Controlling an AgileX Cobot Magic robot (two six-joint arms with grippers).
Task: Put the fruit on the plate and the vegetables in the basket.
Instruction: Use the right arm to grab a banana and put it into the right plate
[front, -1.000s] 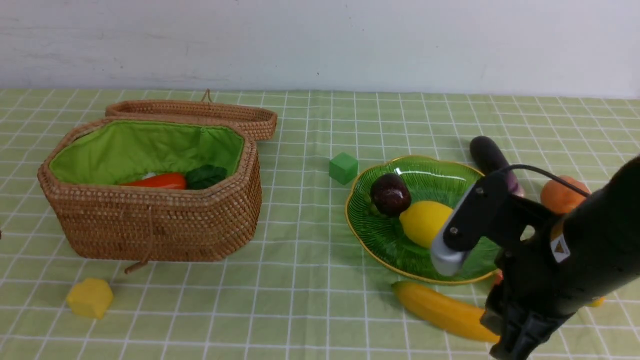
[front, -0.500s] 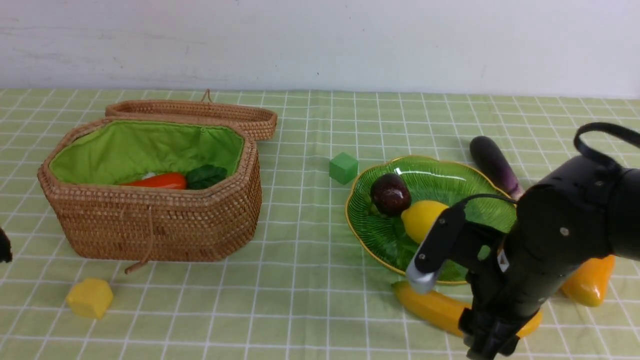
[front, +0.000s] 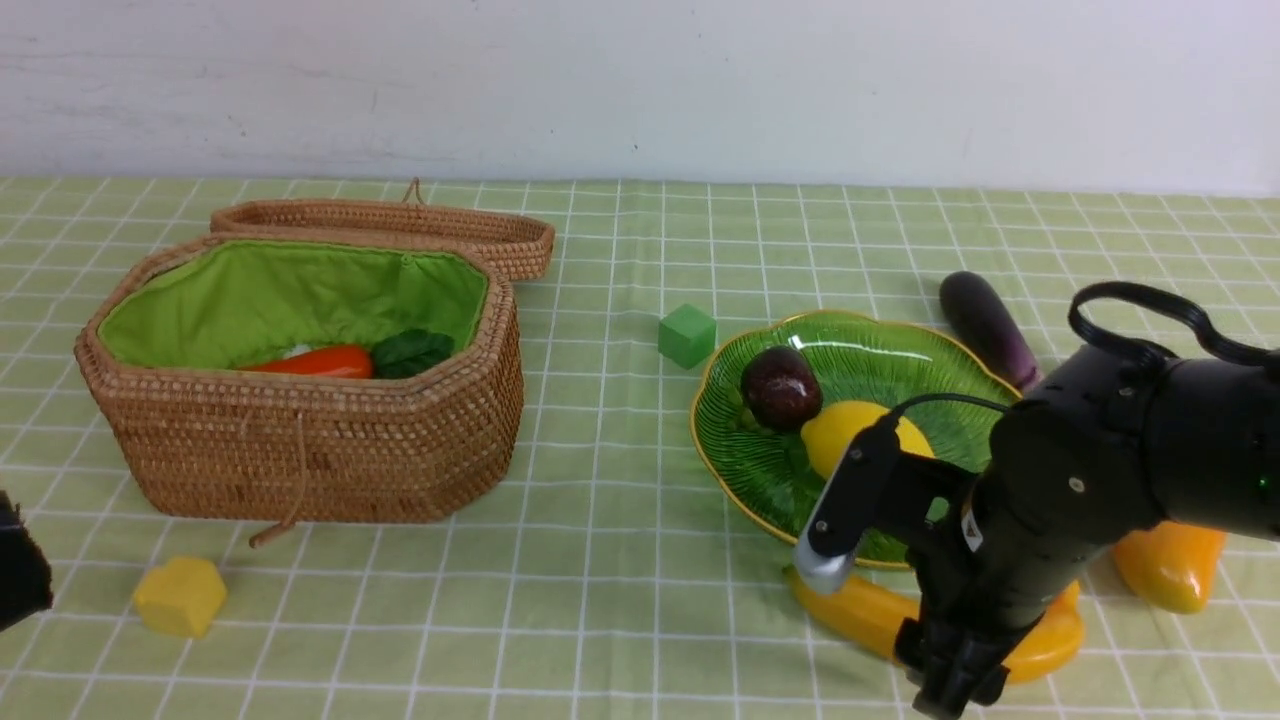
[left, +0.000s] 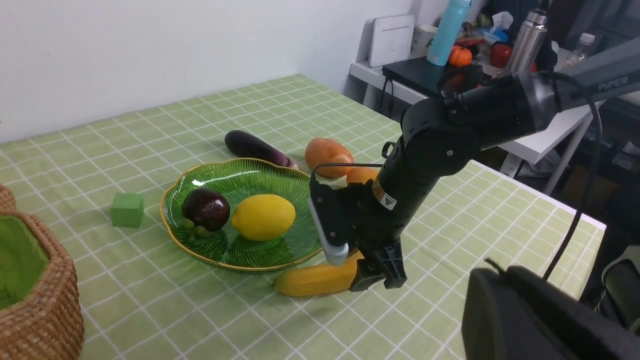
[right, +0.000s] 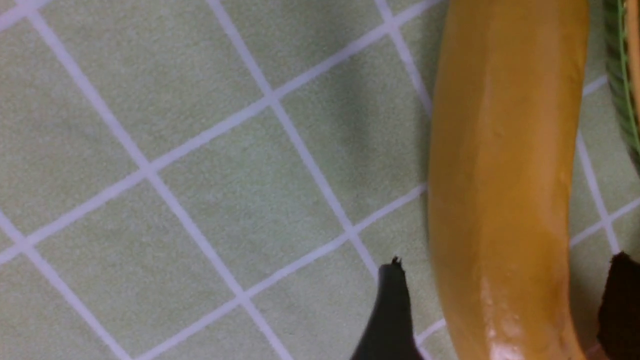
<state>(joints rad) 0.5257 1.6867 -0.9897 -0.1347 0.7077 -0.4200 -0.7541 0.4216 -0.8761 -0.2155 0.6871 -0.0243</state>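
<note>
The right pincer (right: 507, 262) stood spread, one finger either side of the banana (right: 505, 125), which lay on the table (front: 600, 560) just beside the plate (front: 740, 470). I judged the straddle crosswise so that closing would catch it for lifting.

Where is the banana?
Front view, right side: the banana lies just in front of the plate, nearer the robot, with the open right tool straddling it.
</note>
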